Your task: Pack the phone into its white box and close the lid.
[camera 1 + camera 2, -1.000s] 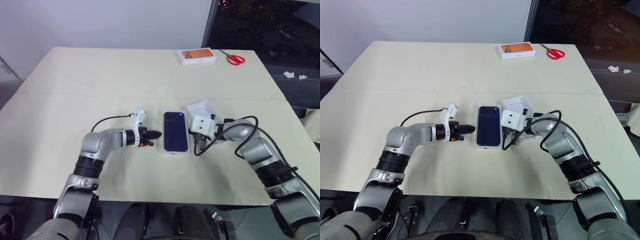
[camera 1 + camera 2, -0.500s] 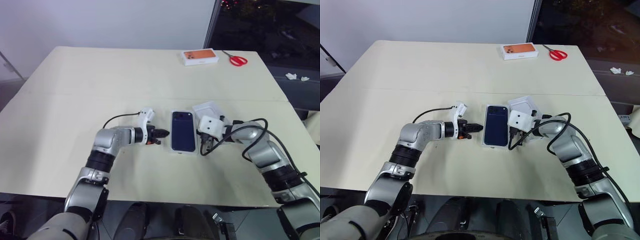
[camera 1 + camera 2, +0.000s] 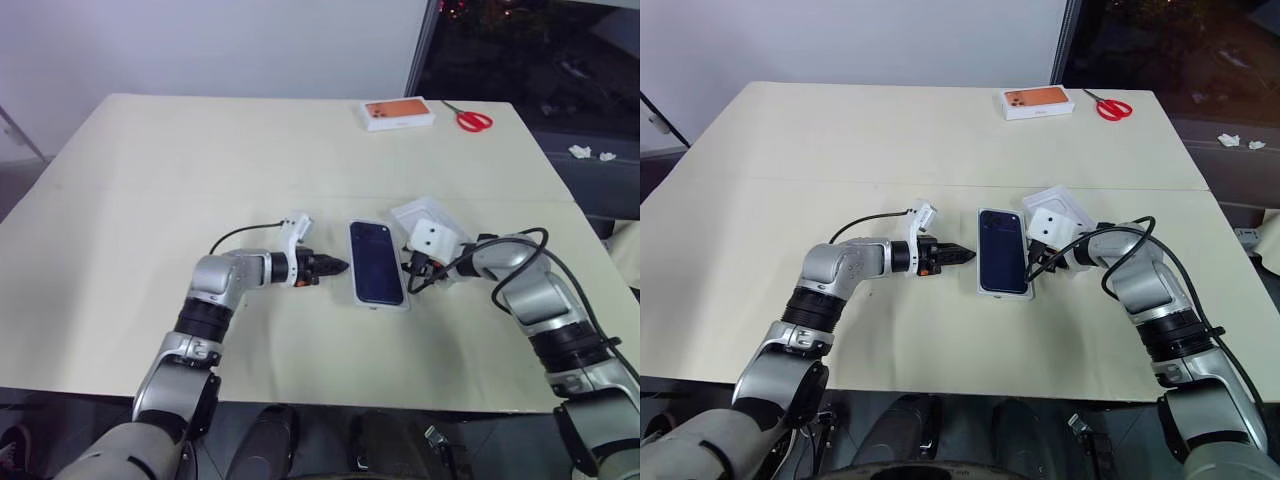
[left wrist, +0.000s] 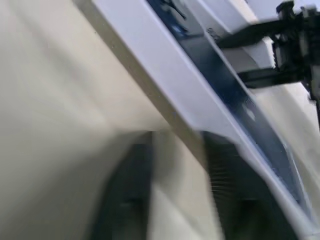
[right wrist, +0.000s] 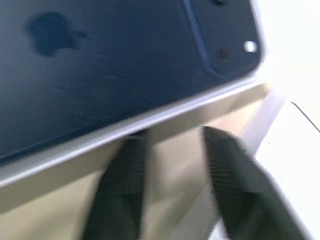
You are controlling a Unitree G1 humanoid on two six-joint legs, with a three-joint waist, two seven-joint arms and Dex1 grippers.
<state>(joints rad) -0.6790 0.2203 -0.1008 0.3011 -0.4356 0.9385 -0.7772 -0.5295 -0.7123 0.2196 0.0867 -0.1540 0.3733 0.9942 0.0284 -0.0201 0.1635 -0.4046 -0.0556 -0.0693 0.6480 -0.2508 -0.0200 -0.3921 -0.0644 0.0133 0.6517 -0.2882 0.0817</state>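
Observation:
The dark blue phone (image 3: 377,262) lies back up in the white box (image 3: 381,306) at the middle of the table; its camera bump (image 5: 220,45) faces the far end. My left gripper (image 3: 337,267) points at the box's left side, open, with its fingertips just short of the white wall (image 4: 150,55). On the box's right side my right gripper (image 3: 411,268) is open too, its fingers (image 5: 227,185) close beside the rim and holding nothing. A white cardboard piece, apparently the lid (image 3: 413,211), lies behind my right wrist, partly hidden.
A white box with an orange top (image 3: 397,112) and red scissors (image 3: 470,119) lie at the table's far edge. Cables loop from both wrists near the box. Bare tabletop (image 3: 200,170) spreads to the left and front.
Both grippers were shut against the box's sides and have now opened. The right hand has drawn slightly to the right. The camera view has hardly shifted.

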